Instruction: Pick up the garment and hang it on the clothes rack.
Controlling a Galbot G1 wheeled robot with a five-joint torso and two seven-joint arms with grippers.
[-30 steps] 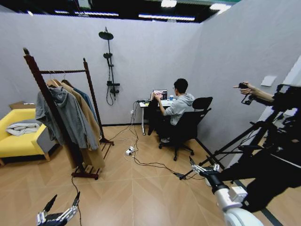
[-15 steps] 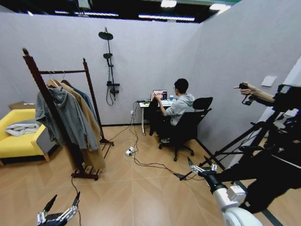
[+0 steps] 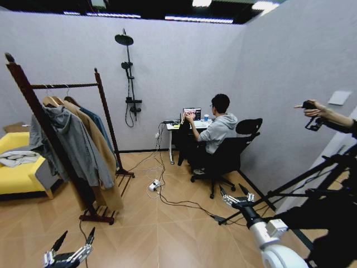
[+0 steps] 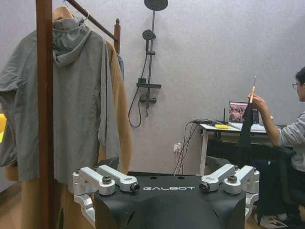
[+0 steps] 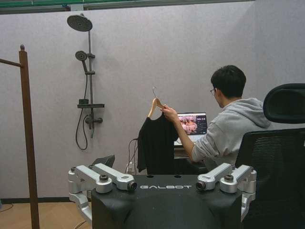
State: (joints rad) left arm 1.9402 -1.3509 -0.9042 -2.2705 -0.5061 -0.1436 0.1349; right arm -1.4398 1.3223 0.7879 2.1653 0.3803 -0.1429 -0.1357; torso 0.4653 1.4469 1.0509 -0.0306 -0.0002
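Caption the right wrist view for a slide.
Open right hand faces a seated person holding up the black T-shirt on its hanger, rack post beside.

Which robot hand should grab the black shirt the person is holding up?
Probably the right. The right gripper is open and reaches toward the garment held up by the desk. The left gripper, also open, hangs low nearer the clothes rack.

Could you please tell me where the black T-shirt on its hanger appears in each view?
Head view: the black short-sleeved T-shirt on a light wooden hanger hangs from the seated person's hand, at the desk.
Left wrist view: T-shirt edge-on, by the laptop.
Right wrist view: T-shirt broadside, beside the laptop.
Shared landmark: black wall shower.
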